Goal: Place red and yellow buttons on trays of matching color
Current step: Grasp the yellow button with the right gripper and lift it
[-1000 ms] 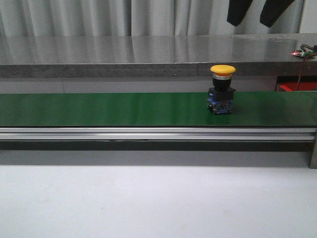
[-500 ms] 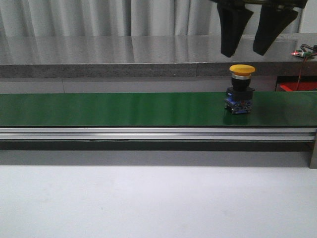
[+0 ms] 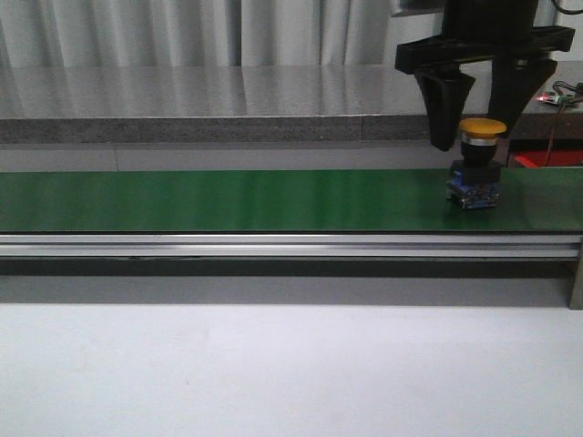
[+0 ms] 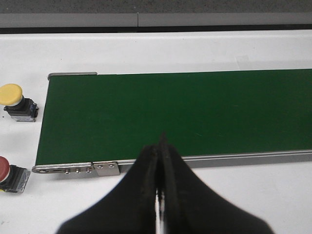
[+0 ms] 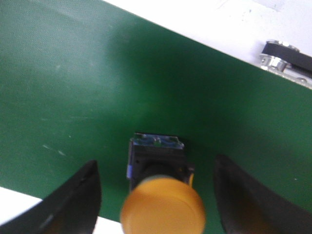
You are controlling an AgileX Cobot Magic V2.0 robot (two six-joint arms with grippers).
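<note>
A yellow button point(image 3: 480, 127) on a black and blue base stands upright on the green belt point(image 3: 228, 200) at the right. My right gripper point(image 3: 481, 132) is open, its black fingers on either side of the button's cap without touching it. The right wrist view shows the yellow cap point(image 5: 162, 205) between the spread fingers point(image 5: 78, 200). My left gripper point(image 4: 161, 146) is shut and empty over the belt's near edge point(image 4: 146, 117). Beside the belt's end lie a second yellow button point(image 4: 14, 100) and a red button point(image 4: 7, 173) on the white table. A red tray is in view at the far right.
A grey stone ledge point(image 3: 228, 100) runs behind the belt, with curtains beyond. An aluminium rail point(image 3: 273, 244) lines the belt's front. A red object point(image 3: 547, 159) and wiring sit at the far right. White table point(image 3: 273, 364) lies in front.
The yellow button has ridden the belt to the right. My right gripper has come down from above and now straddles its cap, still open.
</note>
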